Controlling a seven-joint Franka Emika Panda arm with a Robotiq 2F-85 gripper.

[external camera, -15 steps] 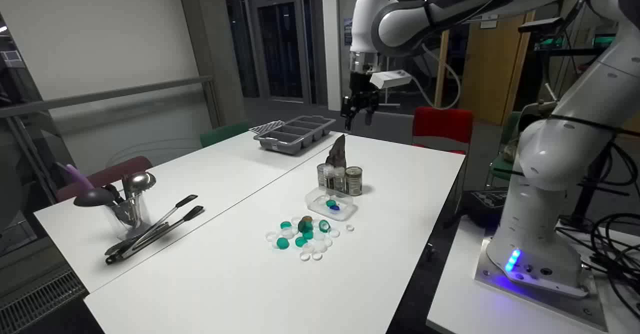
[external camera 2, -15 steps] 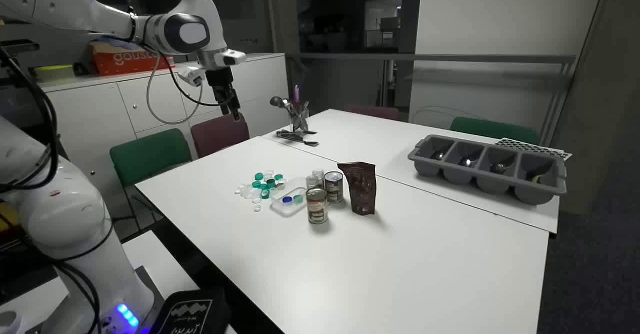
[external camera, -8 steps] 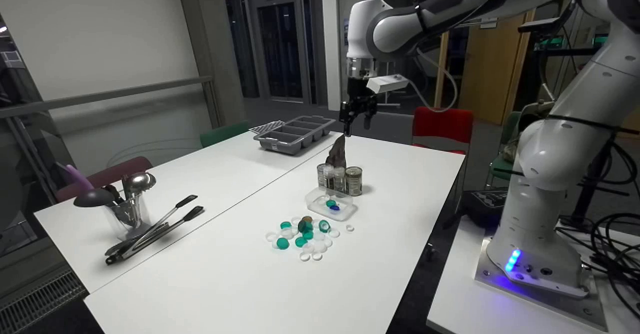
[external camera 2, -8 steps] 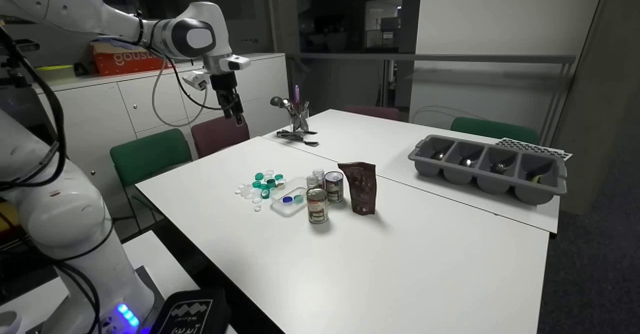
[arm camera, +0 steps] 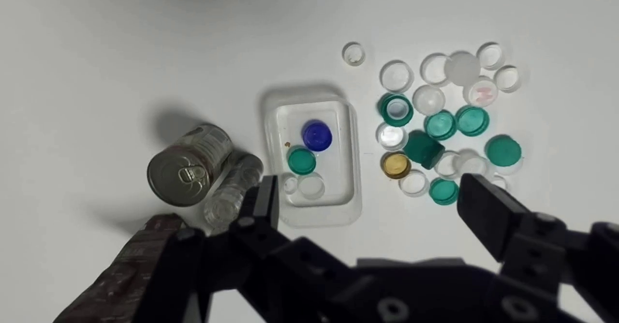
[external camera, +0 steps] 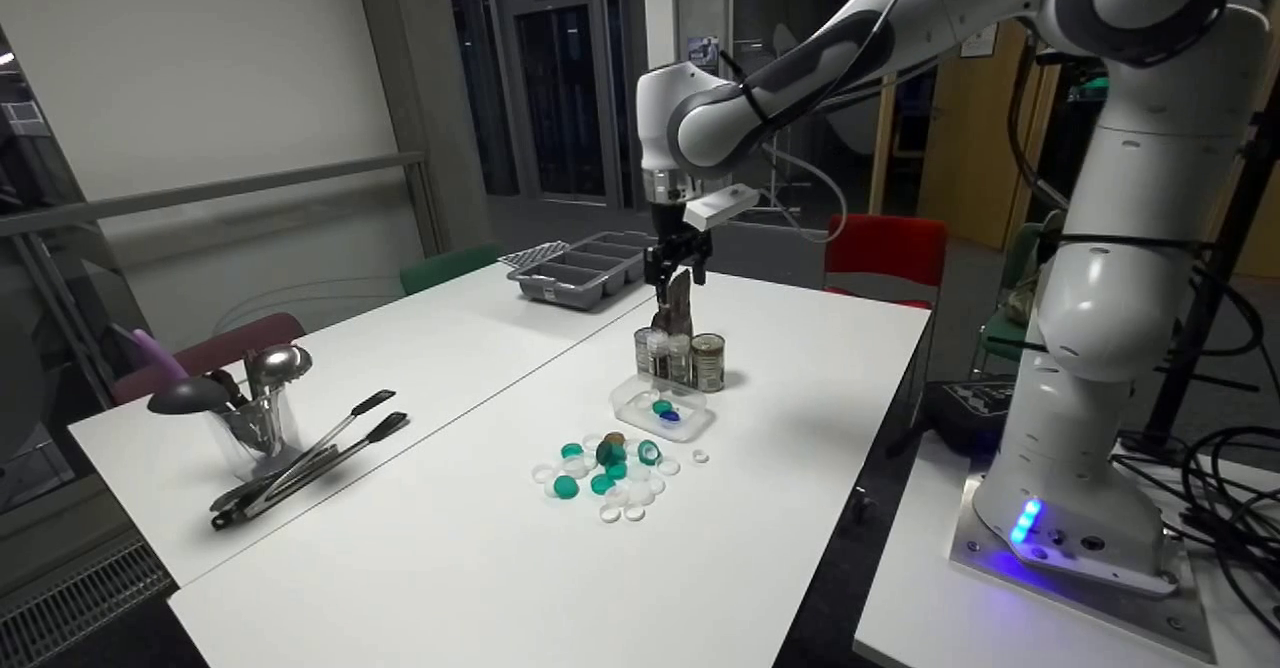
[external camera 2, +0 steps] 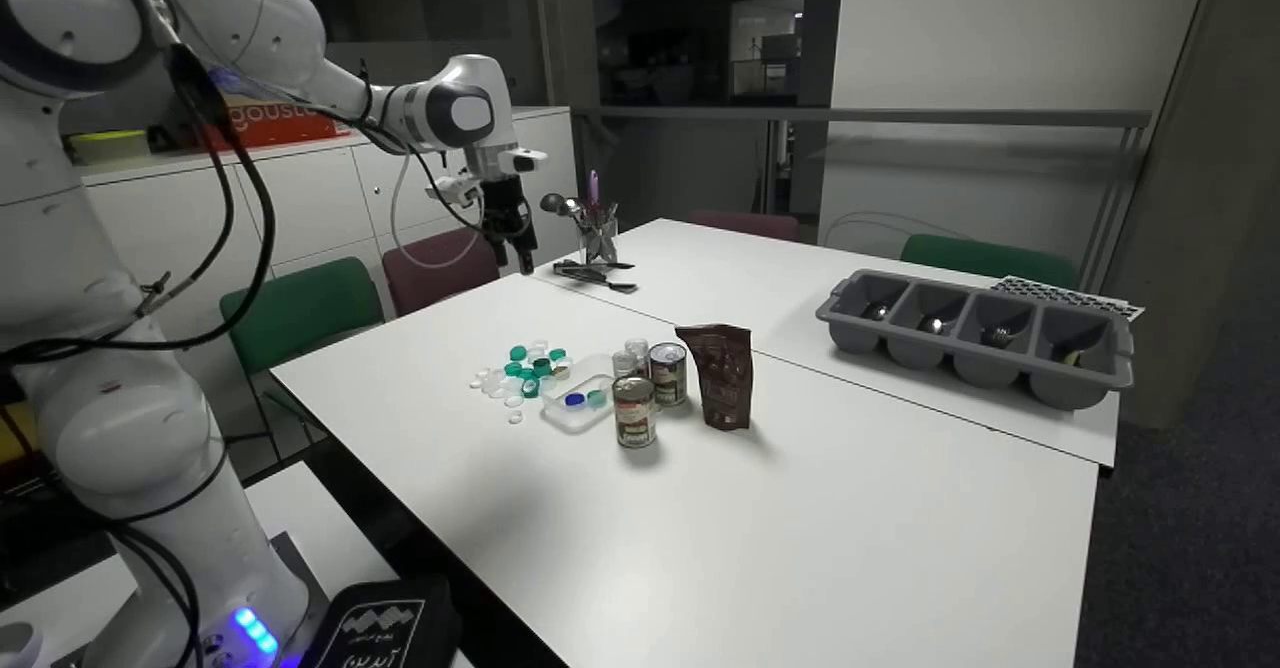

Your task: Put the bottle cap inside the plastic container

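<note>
The clear plastic container point(arm camera: 338, 187) lies on the table and shows in both exterior views point(external camera: 635, 406) point(external camera 2: 580, 422). In the wrist view it holds a blue cap point(arm camera: 317, 136), a green cap point(arm camera: 302, 161), a clear cap point(arm camera: 311, 186) and a small white one point(arm camera: 290, 184). A loose group of green, clear and white caps, with a gold cap point(arm camera: 396, 165) among them, lies beside it. My gripper point(arm camera: 367, 183) is open and empty, high above the table in both exterior views point(external camera: 681, 284) point(external camera 2: 514, 266). Its left finger covers a bit of the container's edge.
Cans point(external camera 2: 635, 413), small clear jars point(arm camera: 237, 185) and a dark pouch point(external camera 2: 722, 376) stand close to the container. A grey compartment tray point(external camera 2: 900, 343), tongs point(external camera: 310, 468) and a utensil holder point(external camera: 255, 426) are farther off on the table.
The arm has reached farther out over the table and the gripper has come lower. It moved left in one exterior picture and right in the opposite one. Caps and container have not moved.
</note>
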